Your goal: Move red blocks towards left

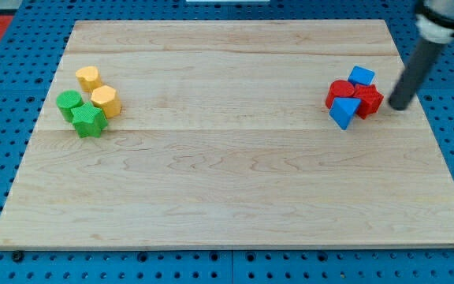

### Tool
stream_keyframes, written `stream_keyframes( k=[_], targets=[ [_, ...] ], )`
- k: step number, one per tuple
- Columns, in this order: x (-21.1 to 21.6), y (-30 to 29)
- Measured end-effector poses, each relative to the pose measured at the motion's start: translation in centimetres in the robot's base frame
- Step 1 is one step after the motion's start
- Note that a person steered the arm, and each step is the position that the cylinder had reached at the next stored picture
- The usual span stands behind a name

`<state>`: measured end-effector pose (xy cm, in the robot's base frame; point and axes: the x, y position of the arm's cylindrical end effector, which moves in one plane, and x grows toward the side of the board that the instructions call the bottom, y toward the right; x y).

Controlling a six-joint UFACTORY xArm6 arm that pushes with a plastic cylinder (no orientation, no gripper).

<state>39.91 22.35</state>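
Two red blocks sit at the view's right: a round red block (340,92) and a red star-like block (368,100), touching each other. A blue cube (361,76) lies just above them and a blue triangular block (344,113) just below, all in one tight cluster. My tip (396,105) stands on the board just right of the red star-like block, a small gap apart or barely touching; the dark rod slants up to the view's top right.
At the view's left sits a second cluster: a yellow heart-shaped block, a yellow hexagonal block (88,77) (105,101), a green round block (70,102) and a green star-like block (89,121). The wooden board (227,197) lies on a blue pegboard surface.
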Motion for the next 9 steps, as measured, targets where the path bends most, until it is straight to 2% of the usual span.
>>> stream_keyframes(
  k=[2,3,5,6,8,9],
  targets=[
    [-6.1,-11.0],
    [-5.7,-10.8],
    [-2.5,-5.2],
    [0.6,-6.1],
    [-6.8,-16.7],
    [-1.9,-14.7]
  ],
)
